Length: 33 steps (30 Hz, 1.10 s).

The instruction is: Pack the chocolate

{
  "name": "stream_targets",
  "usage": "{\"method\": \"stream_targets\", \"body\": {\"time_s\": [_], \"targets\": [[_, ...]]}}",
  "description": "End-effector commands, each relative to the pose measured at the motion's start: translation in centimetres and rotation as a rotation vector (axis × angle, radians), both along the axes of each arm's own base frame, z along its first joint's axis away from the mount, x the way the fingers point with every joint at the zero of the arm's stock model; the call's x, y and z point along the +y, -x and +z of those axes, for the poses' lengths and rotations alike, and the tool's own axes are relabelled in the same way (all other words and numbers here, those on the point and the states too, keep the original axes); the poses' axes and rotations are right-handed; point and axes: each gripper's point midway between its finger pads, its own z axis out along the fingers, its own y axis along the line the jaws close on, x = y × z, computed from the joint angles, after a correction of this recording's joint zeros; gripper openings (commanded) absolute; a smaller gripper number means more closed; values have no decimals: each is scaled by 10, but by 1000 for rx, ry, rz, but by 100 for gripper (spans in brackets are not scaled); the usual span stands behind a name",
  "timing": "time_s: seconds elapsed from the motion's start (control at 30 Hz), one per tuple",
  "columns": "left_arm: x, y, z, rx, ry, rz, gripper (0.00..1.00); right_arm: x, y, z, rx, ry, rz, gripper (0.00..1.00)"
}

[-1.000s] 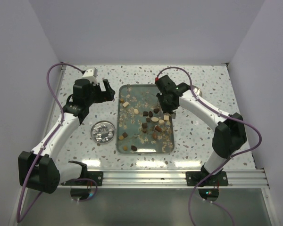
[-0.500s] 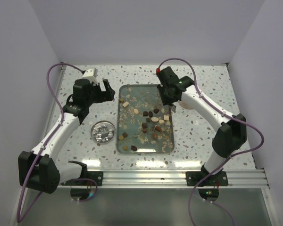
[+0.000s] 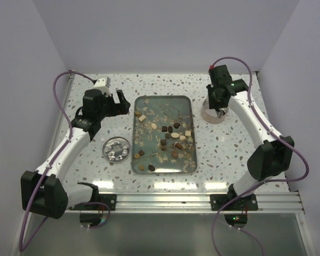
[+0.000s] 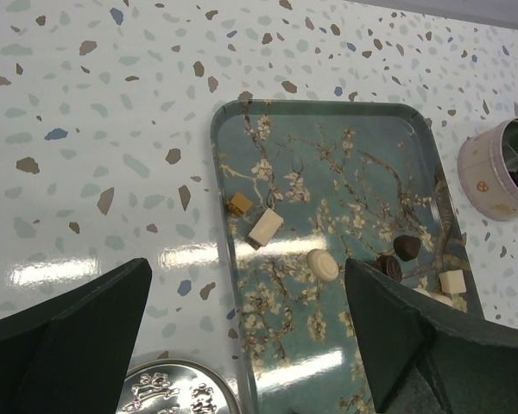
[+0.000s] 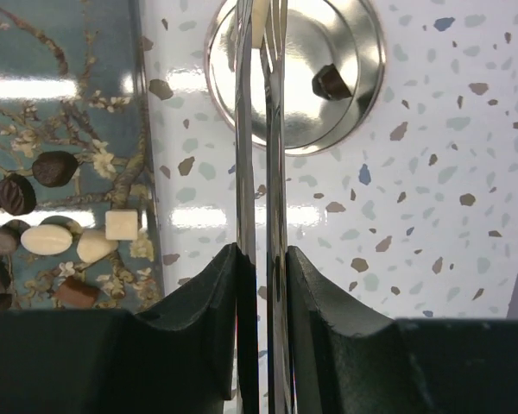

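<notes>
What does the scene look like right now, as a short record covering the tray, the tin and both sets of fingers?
tray: rectangular floral tray mid-table, holding scattered chocolates
tin: round pink-walled tin right of the tray, one dark chocolate inside
silver dish: round silver dish left of the tray, raised pattern on it
left fingers: left fingers spread wide, above the table left of the tray
right fingers: right fingers, thin blades close together over the tin; whether they hold anything is unclear
</notes>
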Motion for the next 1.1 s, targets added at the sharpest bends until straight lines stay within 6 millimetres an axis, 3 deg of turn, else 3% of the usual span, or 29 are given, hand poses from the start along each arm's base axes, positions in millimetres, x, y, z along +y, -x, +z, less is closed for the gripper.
{"method": "stream_targets", "body": {"time_s": [0.0,0.27,0.77,1.07], "targets": [[-1,-5,9,-38,8,-8,100,-20,8,25,-59,24,-17,15],[0,-3,10,-40,6,-10,100,-41,13,16,-40,32,-76,21],[1,1,8,-34,-5,-14,100,-42,12,20,-48,36,-81,38],[1,2,8,-36,-15,-18,100,-39,13,29,-73,5,-75,33]]}}
